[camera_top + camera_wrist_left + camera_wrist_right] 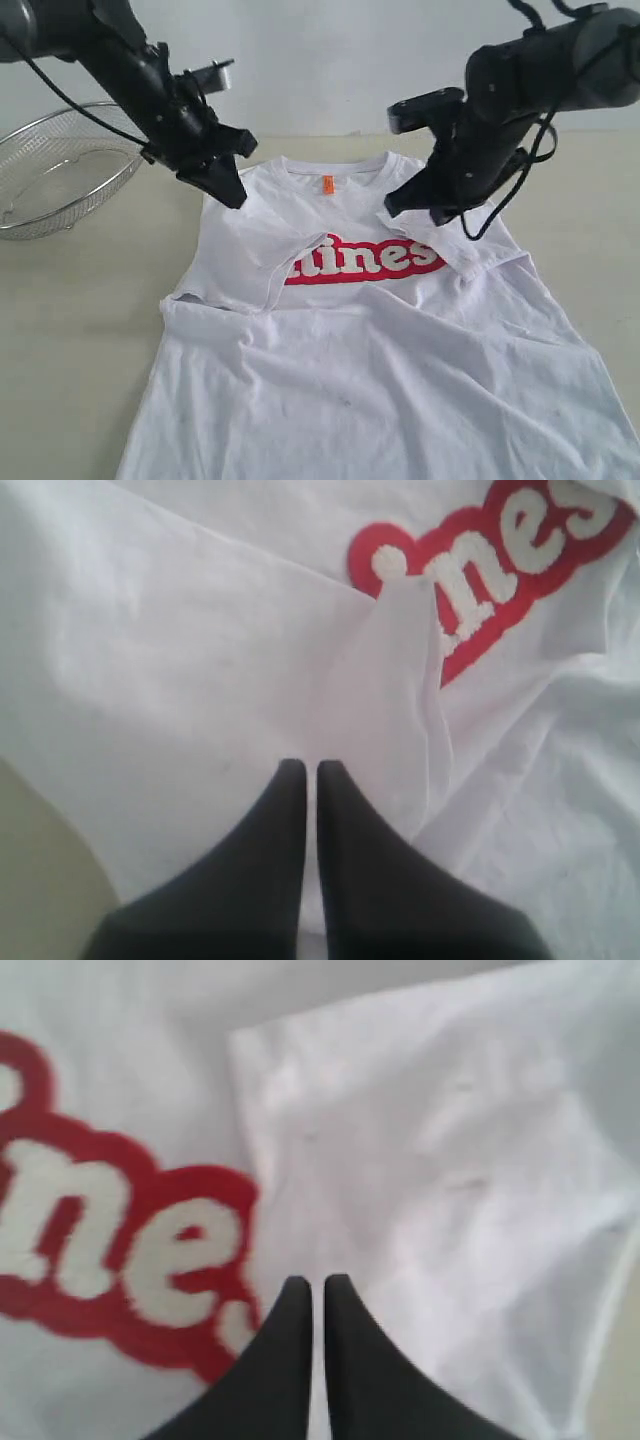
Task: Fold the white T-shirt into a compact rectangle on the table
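Observation:
The white T-shirt (380,370) lies face up on the table (70,330), its collar and orange neck tag (328,185) at the far side. Both sleeves are folded inward over the chest, the left sleeve (250,265) and the right sleeve (455,250) each covering an end of the red lettering (365,260). My left gripper (236,197) hovers shut above the left shoulder with nothing between its fingers. In the left wrist view the left gripper (311,768) is over the white cloth (180,660). My right gripper (392,208) (317,1282) is shut and empty above the folded right sleeve (450,1160).
A silver wire-mesh basket (50,170) stands at the far left, beside the left arm. Bare beige table shows left of the shirt (30,880) and along the far right edge. A white wall rises behind the table.

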`<action>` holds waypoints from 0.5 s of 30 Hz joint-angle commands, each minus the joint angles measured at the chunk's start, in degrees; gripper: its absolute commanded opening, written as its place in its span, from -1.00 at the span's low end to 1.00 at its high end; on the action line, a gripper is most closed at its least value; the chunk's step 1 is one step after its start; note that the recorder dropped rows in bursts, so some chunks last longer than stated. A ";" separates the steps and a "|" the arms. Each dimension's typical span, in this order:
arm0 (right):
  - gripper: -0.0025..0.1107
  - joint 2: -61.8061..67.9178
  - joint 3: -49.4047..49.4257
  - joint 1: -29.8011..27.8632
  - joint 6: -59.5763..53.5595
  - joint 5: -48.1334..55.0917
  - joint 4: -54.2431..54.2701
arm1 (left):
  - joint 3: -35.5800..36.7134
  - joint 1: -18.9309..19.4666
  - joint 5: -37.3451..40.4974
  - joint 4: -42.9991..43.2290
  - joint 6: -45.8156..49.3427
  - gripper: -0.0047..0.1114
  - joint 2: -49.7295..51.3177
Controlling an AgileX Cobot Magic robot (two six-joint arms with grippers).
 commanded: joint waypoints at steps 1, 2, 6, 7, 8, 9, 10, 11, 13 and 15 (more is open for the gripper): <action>-0.96 0.53 -2.65 -5.76 1.46 4.04 -2.27 | 1.67 -2.86 -7.35 0.14 -1.90 -0.84 2.21; -0.96 1.17 -2.77 -6.28 0.88 4.97 -2.27 | 1.67 -2.86 -8.06 0.54 -3.20 -0.84 3.35; -0.96 3.52 -2.77 -6.16 -0.25 2.89 -2.04 | 1.67 -2.86 -9.16 5.72 -3.33 -0.84 5.56; -0.96 4.59 -2.77 -6.16 -0.53 2.74 -2.04 | 1.67 -2.86 -10.05 6.46 -3.33 -0.84 5.56; -0.96 5.50 -2.77 -6.16 -0.62 2.84 -1.83 | 1.67 -2.86 -10.88 6.93 -3.33 -0.84 5.70; -0.96 6.79 -2.77 -6.16 -0.62 2.72 -1.39 | 1.67 -2.86 -11.72 7.06 -2.35 -0.84 5.96; -0.96 7.70 -2.77 -6.16 -0.62 2.45 -1.39 | 1.67 -2.64 -11.98 7.06 -2.23 -0.84 6.08; -0.96 8.82 -2.77 -6.16 -0.62 1.90 -0.99 | 1.67 -2.51 -12.75 7.20 -2.23 -0.84 6.20; -0.96 10.53 -2.77 -6.16 -0.62 0.28 -0.75 | 1.67 -1.85 -14.76 8.05 -2.23 -0.84 6.96; -0.96 11.21 -2.77 -6.16 -0.62 -1.13 -0.66 | 1.67 -1.13 -16.85 8.05 -2.23 -0.84 7.99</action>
